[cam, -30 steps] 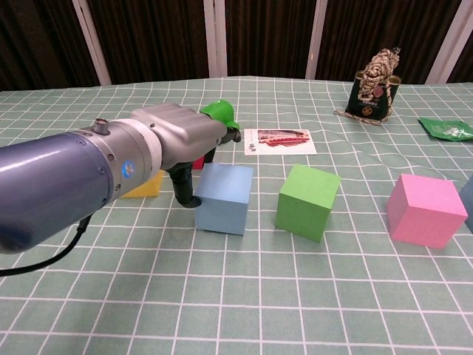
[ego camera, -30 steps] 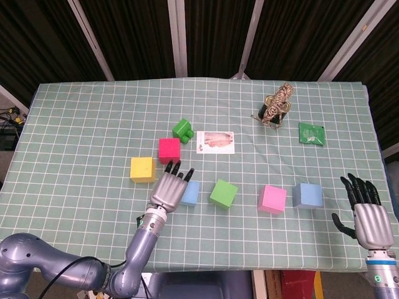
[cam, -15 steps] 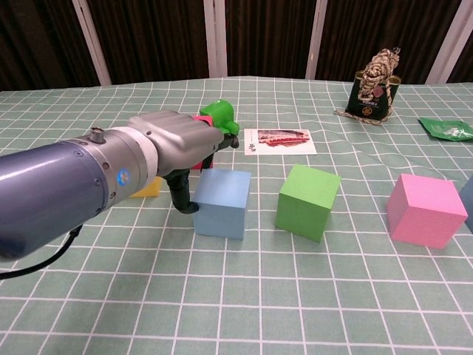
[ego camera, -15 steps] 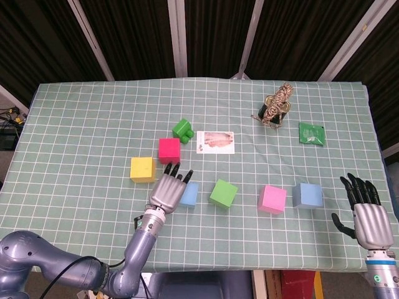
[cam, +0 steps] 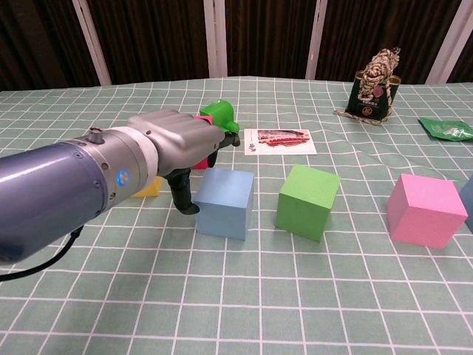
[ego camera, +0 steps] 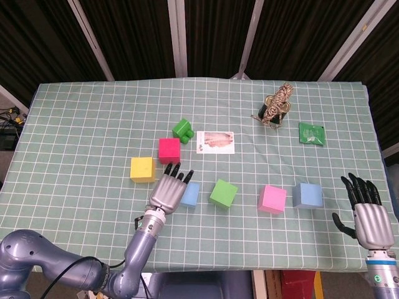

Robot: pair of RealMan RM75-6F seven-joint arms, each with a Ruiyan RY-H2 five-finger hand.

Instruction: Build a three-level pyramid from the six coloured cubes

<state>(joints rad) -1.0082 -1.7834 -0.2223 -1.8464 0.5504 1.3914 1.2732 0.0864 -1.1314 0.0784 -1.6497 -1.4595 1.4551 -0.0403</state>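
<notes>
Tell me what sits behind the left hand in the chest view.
Behind the left hand the red cube and yellow cube show only as slivers, mostly covered. The green block peeks above the hand. The head view shows all three standing apart on the table.

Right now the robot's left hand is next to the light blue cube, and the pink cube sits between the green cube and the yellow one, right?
Not quite. In the head view the pink cube sits between the green cube and the blue cube, not the yellow cube. The left hand is beside the light blue cube.
</notes>
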